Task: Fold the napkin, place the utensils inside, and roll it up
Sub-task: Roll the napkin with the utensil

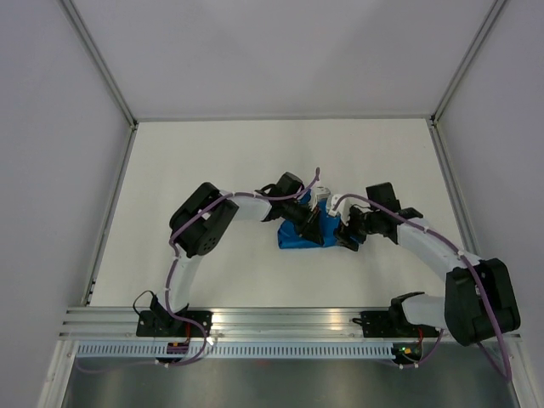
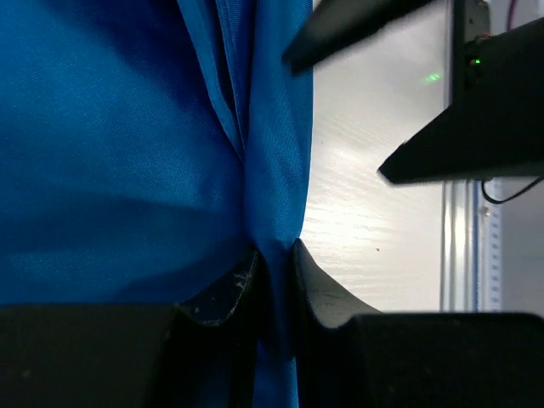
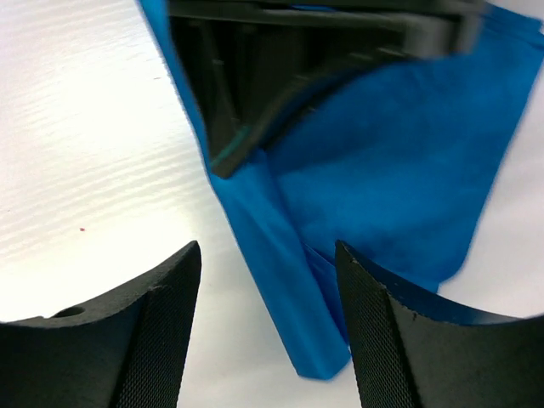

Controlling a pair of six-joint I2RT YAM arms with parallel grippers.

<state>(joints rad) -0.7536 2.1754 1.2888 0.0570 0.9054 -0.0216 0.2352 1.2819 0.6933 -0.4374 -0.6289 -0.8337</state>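
Note:
The bright blue napkin (image 1: 299,237) lies bunched and partly rolled at the middle of the white table. My left gripper (image 1: 313,223) is over its middle, shut on a fold of the cloth (image 2: 276,212), which is pinched between its fingers (image 2: 319,285). My right gripper (image 1: 347,240) is at the napkin's right end, open, its fingers (image 3: 161,314) either side of a rolled blue edge (image 3: 280,280) without closing on it. The left gripper's black body (image 3: 272,76) shows just above that edge.
The white table (image 1: 212,170) is walled by grey panels on three sides. An aluminium rail (image 1: 289,323) with both arm bases runs along the near edge. The right gripper's dark body (image 2: 476,110) shows close by in the left wrist view.

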